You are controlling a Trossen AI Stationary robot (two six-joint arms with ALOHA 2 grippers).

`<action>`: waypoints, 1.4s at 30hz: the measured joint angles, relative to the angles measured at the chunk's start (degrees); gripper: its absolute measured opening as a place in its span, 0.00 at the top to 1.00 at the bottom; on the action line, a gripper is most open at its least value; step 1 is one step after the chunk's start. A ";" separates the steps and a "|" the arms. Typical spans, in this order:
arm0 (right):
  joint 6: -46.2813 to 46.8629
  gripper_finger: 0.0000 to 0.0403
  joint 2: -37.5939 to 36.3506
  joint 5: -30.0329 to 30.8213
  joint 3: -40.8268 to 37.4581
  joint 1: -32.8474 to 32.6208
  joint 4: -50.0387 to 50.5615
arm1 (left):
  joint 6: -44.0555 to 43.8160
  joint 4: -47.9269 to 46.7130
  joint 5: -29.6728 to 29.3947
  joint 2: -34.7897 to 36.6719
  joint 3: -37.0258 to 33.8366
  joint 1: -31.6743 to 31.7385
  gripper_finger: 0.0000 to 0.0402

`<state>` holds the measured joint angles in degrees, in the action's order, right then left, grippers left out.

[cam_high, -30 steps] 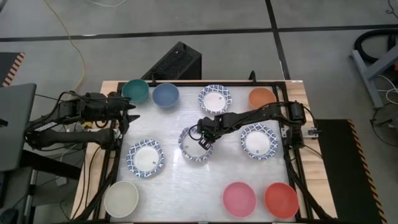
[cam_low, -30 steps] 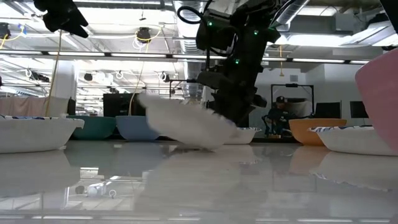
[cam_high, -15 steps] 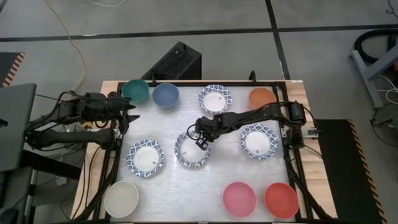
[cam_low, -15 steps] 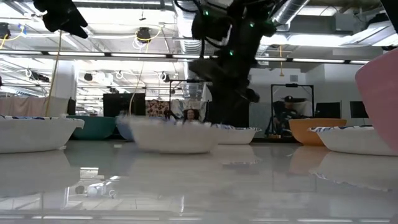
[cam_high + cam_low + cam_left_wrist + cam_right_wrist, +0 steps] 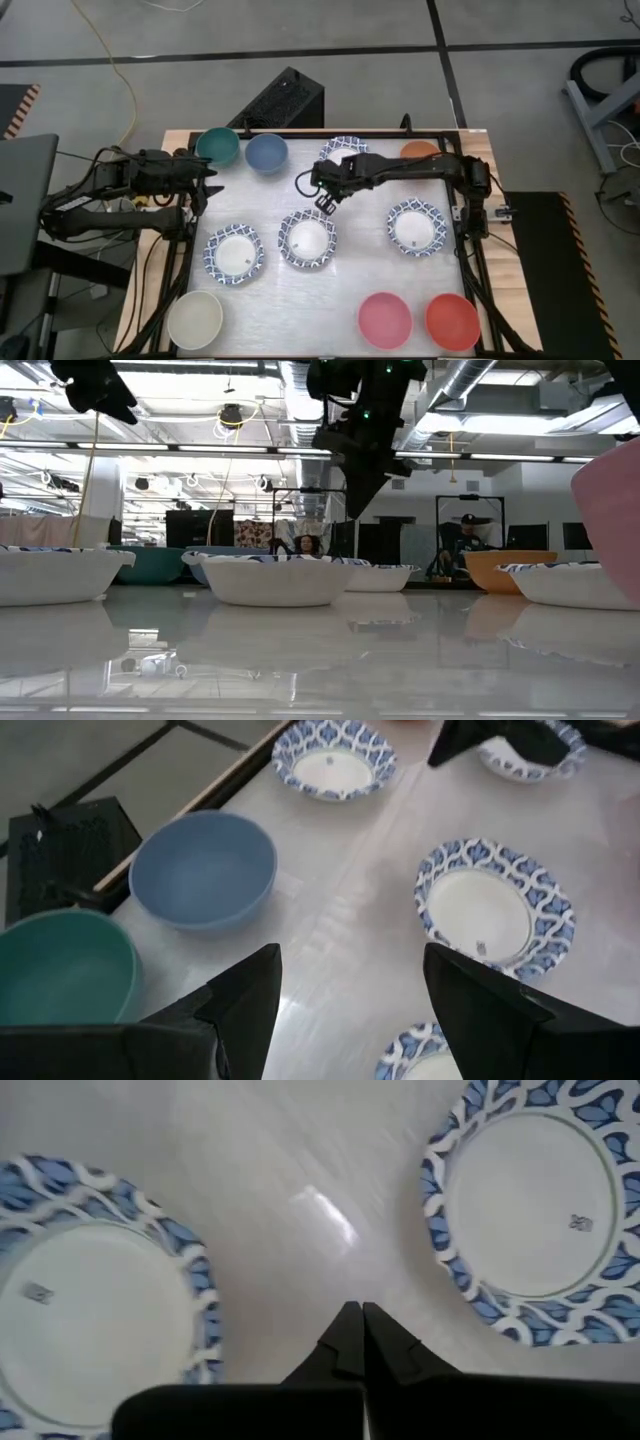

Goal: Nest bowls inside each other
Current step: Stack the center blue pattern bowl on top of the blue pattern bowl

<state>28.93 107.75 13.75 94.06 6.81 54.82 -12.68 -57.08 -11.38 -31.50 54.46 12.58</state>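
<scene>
High view: right claw [image 5: 323, 198] hangs clenched and empty above the table [image 5: 350, 285], just beyond the middle patterned bowl [image 5: 307, 239].

Counter [image 5: 300, 660]: glossy white top, mirror-like reflections, pale wood edge. Bowls [image 5: 308, 240]: smooth, glazed look, prob. ceramic or plastic. Hands: matt black.
</scene>
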 joint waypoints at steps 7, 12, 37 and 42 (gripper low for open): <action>-2.56 0.77 0.43 -8.40 -4.23 -1.36 -2.86 | -0.37 -1.97 0.00 0.00 0.00 0.00 0.42; -3.35 0.58 0.34 -12.40 -5.35 -3.22 -10.94 | 0.26 -1.71 -0.01 0.00 0.00 0.02 0.42; -1.95 0.38 0.32 -11.98 -16.10 -1.86 -24.37 | -0.05 -1.54 -0.02 0.02 0.00 0.00 0.42; -1.97 0.38 0.37 -12.25 -17.54 -2.25 -26.29 | -0.03 -1.38 -0.02 0.02 0.00 0.01 0.42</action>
<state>26.96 108.12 1.50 76.52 4.56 28.53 -12.71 -58.46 -11.40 -31.48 54.46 12.59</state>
